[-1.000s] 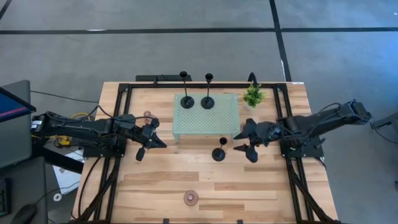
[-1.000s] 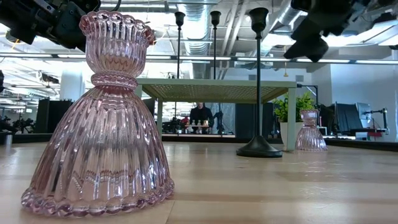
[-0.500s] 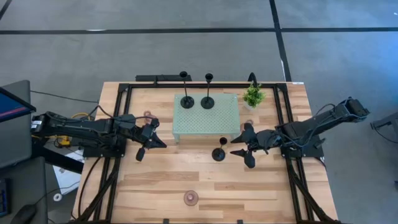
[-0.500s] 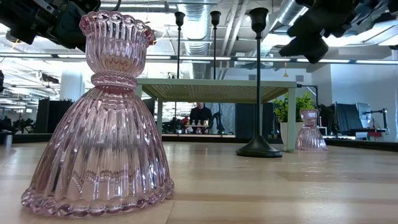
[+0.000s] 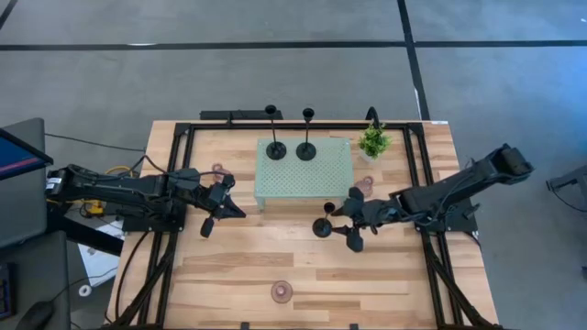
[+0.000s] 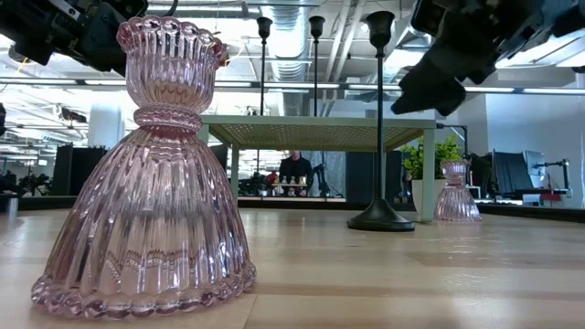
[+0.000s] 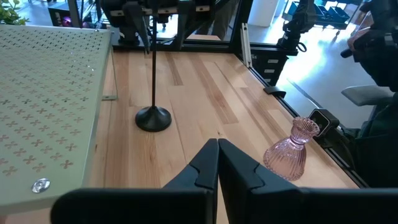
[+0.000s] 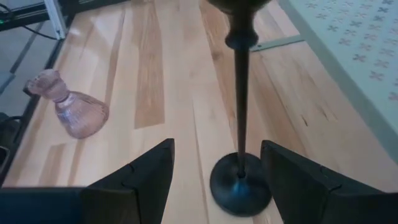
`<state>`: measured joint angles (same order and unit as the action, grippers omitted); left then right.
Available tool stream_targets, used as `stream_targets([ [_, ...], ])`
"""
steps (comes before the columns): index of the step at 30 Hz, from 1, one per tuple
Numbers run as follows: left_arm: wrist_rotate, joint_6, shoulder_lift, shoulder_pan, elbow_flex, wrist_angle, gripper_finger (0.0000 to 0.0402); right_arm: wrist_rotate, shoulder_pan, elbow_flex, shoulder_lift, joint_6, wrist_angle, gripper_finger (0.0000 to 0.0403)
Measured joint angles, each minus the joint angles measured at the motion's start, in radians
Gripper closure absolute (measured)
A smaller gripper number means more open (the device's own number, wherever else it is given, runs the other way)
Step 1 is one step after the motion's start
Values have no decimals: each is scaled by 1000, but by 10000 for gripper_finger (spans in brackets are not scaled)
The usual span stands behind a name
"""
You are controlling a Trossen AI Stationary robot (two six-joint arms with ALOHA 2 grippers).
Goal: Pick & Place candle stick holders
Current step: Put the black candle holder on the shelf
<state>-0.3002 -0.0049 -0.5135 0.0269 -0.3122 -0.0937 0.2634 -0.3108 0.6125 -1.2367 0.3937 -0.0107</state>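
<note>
While two black candlestick holders (image 5: pixel 276 149) (image 5: pixel 306 150) already stand on the pale green perforated tray (image 5: pixel 335 179) in the high view, a third black holder (image 5: pixel 322 226) rests on the bare wooden table (image 5: pixel 238 275) just in front of it, with the right gripper (image 5: pixel 349 225), fingers spread wide, right beside its stem; the left gripper (image 5: pixel 220 209), fingers pressed together and empty, waits near the tray's left edge. Pink glass holders lie apart: one near the front edge (image 5: pixel 282 292), one by the left arm (image 5: pixel 218 170), one close to the small potted plant (image 5: pixel 372 140); so, as a judgement, roughly a third of the work is done. Seen from the low view, the front pink holder (image 6: pixel 146 174) fills the foreground, the free black holder (image 6: pixel 380 128) rises before the tray, and another pink holder (image 6: pixel 455 193) stands far right; the right gripper is cut off at the top edge. Looking past the closed left fingers (image 7: pixel 205 169), the left wrist view shows the same black holder (image 7: pixel 152 81) and a pink holder (image 7: pixel 293 148). Between the parted right fingers (image 8: pixel 140 177), the right wrist view frames the black stem (image 8: pixel 239 118), its cup cropped; contact is not visible.
</note>
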Motion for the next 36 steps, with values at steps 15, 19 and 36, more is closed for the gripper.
stream_targets([
  [15, 0, 0, 0, 0, 0, 0, 392, 0, 88, 1, -13, 0, -73, 175],
  [19, 0, 0, 0, 0, 0, 0, 392, 0, 92, 1, -13, 0, -93, 192],
  [36, 0, 0, 0, 0, 0, 0, 392, -57, 86, 1, -13, -1, -95, 371],
])
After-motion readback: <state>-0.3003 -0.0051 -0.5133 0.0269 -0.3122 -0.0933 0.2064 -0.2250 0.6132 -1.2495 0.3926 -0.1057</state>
